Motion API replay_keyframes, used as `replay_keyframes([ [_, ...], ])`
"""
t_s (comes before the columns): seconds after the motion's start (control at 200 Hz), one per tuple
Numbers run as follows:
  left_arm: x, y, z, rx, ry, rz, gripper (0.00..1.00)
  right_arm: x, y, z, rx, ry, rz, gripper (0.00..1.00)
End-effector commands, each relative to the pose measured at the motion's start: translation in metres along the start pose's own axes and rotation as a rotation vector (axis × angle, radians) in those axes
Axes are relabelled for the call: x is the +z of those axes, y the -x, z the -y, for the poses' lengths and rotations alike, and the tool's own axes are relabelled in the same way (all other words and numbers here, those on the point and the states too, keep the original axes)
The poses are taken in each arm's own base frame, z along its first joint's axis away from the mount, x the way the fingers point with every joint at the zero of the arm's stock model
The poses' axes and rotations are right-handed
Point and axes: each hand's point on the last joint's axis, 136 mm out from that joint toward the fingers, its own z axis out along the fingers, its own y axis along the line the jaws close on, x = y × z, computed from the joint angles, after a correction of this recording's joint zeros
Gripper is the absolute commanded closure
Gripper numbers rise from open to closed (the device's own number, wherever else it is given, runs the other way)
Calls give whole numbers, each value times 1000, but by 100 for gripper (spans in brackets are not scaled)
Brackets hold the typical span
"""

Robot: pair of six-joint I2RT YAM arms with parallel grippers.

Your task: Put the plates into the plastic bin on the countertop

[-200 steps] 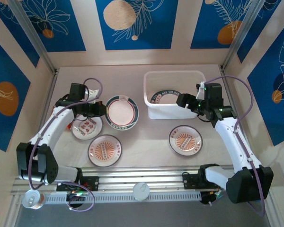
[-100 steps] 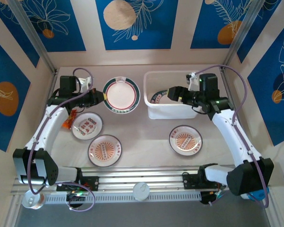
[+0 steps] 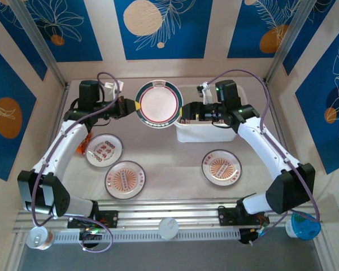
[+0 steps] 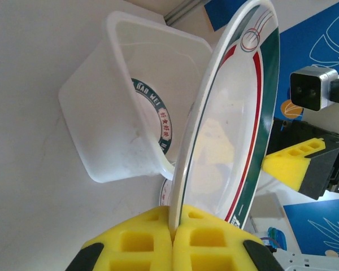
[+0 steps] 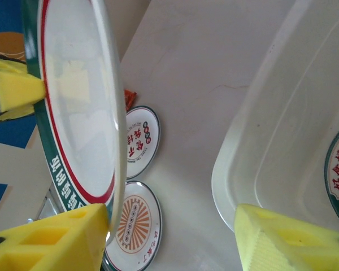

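Now the green-rimmed plate (image 3: 158,105) hangs off the desk (image 3: 175,155), face up toward the overhead camera, its right edge overlapping the left rim of the plastic bin (image 3: 233,90). A second ago it was lower and nearer the arms, left of the bin and close above the other plates; since then it has travelled back and to the right.

The left gripper (image 3: 131,107) is clamped on the plate's left rim. In its wrist view the two yellow pads (image 4: 141,243) are pressed together around the edge.

The right gripper (image 3: 183,111) has changed most. A second ago it was over the front of the bin; now it has reached left past the bin's wall to the plate's right edge. Its jaws stand apart. In its wrist view one pad (image 5: 56,237) lies against the plate's rim, while the other is well clear, over the bin's corner.

One plate with green lettering (image 4: 155,113) lies flat inside the bin, as before. Three orange-printed plates stay where they were on the desk: left (image 3: 104,150), front left (image 3: 125,179) and front right (image 3: 221,167).
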Motion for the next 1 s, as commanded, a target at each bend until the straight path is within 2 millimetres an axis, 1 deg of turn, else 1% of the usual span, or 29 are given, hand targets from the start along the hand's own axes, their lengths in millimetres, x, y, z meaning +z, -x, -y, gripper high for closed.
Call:
replay_keyframes([
  [0.0, 3, 12, 26, 57, -87, 14, 100, 0, 10, -6, 12, 51, 33, 42],
  [0.165, 9, 14, 28, 60, -101, 12, 100, 5, 9, -6, 34, 81, 30, 52],
  [0.31, 15, 14, 34, 66, -116, 10, 100, 9, 8, -7, 52, 107, 14, 59],
  [0.355, 17, 13, 34, 66, -117, 8, 100, 12, 7, -7, 58, 114, 4, 63],
  [0.48, 24, 10, 31, 64, -108, -3, 100, 14, 8, -10, 57, 118, 13, 69],
  [0.52, 25, 9, 30, 63, -103, -5, 100, 15, 8, -9, 64, 111, 17, 73],
  [0.605, 26, 8, 28, 61, -88, -11, 100, 15, 9, -5, 80, 90, 29, 88],
  [0.675, 27, 5, 25, 59, -75, -22, 100, 15, 10, -5, 86, 91, 35, 91],
  [0.725, 27, 4, 24, 59, -66, -27, 93, 15, 11, -6, 86, 97, 37, 91],
  [0.775, 27, 3, 23, 62, -54, -31, 80, 14, 12, -6, 86, 96, 41, 91],
  [0.825, 25, 3, 20, 67, -28, -29, 70, 12, 14, -5, 89, 95, 46, 92],
  [0.85, 23, 3, 18, 72, -3, -26, 63, 11, 15, -5, 88, 94, 50, 92],
  [0.86, 23, 4, 18, 77, 3, -22, 58, 10, 16, -4, 90, 92, 52, 93],
  [0.865, 22, 4, 17, 78, 11, -21, 58, 10, 16, -3, 91, 91, 53, 93],
  [0.87, 21, 5, 17, 83, 14, -17, 54, 9, 17, -3, 91, 90, 54, 93],
  [0.89, 19, 6, 15, 92, 37, -11, 48, 7, 18, -2, 92, 89, 59, 94],
  [0.95, 10, 12, 13, 117, 89, 17, 33, -1, 23, 4, 97, 77, 76, 95],
  [0.975, 6, 15, 12, 125, 107, 32, 25, -5, 26, 8, 98, 69, 83, 95],
  [0.995, 3, 18, 11, 129, 120, 43, 22, -7, 28, 10, 98, 63, 87, 95],
])
